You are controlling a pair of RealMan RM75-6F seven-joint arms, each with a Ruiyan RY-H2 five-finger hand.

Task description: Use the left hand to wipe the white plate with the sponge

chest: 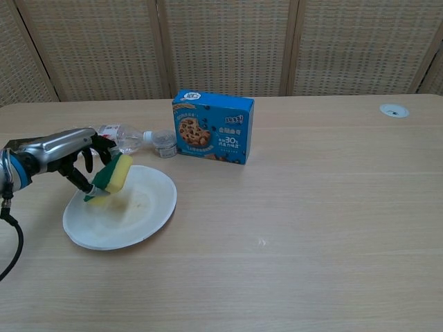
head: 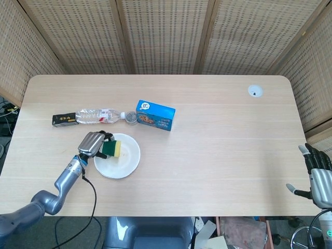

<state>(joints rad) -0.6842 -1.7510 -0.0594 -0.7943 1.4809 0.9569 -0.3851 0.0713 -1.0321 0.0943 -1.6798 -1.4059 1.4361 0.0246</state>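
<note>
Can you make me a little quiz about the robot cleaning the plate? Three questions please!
1. True or false: the left hand holds the sponge over the white plate.
2. What lies on its side behind the plate, to the left of the cookie box?
A) a water bottle
B) a red mug
C) a banana
3. Fill in the missing word: the sponge is yellow and ____.

Key:
1. True.
2. A, the water bottle.
3. Green.
</note>
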